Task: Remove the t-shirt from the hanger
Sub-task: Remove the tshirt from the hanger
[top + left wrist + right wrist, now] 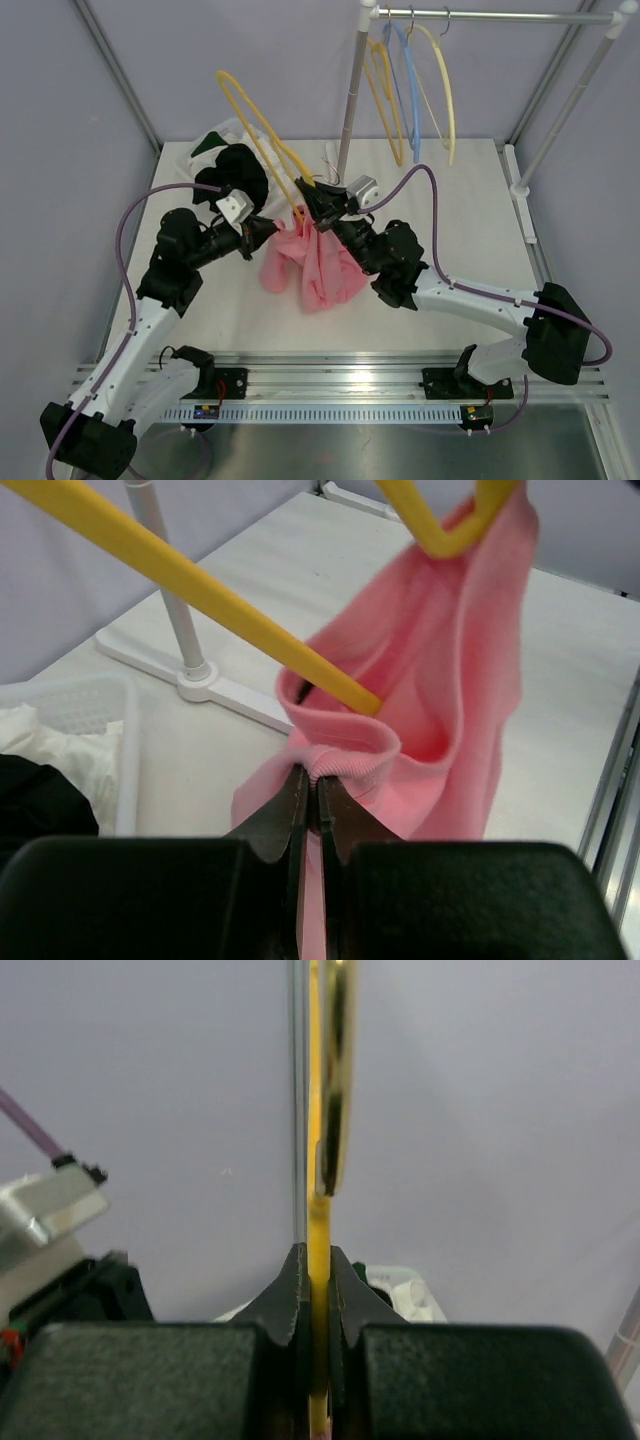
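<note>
Clenched tight, my left claw (309, 786) pinches the ribbed collar (345, 760) of the pink t-shirt (455, 670) at the neck opening, a good spot for dragging the cloth off. My right claw (318, 1265) is clamped on the yellow hanger (322, 1160), holding it up as an anchor to pull against. The shirt is not off yet. One hanger arm runs through the neck hole, a corner hooks the cloth higher up, and the rest hangs toward the table (470, 200). Beyond my left claw, the white laundry basket (125, 730) holds a white cloth (45, 745) and, as far as I can tell, a black garment (35, 805).
</note>
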Tool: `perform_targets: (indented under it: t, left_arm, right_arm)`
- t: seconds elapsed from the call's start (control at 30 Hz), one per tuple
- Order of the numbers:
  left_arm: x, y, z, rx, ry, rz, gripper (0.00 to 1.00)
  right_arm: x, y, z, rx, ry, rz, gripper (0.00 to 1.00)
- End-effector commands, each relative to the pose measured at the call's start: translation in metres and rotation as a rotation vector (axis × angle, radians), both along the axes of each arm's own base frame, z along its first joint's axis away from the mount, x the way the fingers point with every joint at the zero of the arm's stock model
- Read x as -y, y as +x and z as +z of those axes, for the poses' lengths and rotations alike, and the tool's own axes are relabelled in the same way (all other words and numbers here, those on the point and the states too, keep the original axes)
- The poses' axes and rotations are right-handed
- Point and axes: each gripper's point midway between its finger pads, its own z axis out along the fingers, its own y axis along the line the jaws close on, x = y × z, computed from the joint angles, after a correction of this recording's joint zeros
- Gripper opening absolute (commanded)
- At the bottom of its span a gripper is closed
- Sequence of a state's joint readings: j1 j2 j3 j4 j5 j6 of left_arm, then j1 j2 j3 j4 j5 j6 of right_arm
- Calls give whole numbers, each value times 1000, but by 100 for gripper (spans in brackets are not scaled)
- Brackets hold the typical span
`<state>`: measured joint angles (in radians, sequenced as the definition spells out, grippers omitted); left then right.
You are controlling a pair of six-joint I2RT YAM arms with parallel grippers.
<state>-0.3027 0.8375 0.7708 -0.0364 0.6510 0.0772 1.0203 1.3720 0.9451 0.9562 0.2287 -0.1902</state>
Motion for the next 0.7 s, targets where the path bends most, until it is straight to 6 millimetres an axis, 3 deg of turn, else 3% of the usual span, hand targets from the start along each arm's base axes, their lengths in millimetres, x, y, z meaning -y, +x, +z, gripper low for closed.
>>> perform_targets:
  t: [0.0, 0.17, 0.33, 0.43, 0.57, 0.67]
  left_arm:
    - [11, -10, 0, 87, 79, -67, 6]
    - [28, -23, -22, 134, 178, -116, 7]
    - [39, -13, -56, 119, 326, -95, 10]
    - [49, -11, -78, 91, 429, -111, 3]
    - [51, 0, -81, 125, 478, -42, 0]
    - [46, 4, -74, 154, 465, 0, 9]
  right_arm:
    - [39, -11, 89, 181, 262, -93, 0]
    - [54, -2, 92, 225, 334, -199, 0]
    - [52, 6, 97, 175, 299, -221, 0]
    - [60, -2, 101, 205, 333, -213, 0]
    - [72, -5, 103, 196, 334, -230, 0]
    - [78, -9, 106, 165, 319, -220, 0]
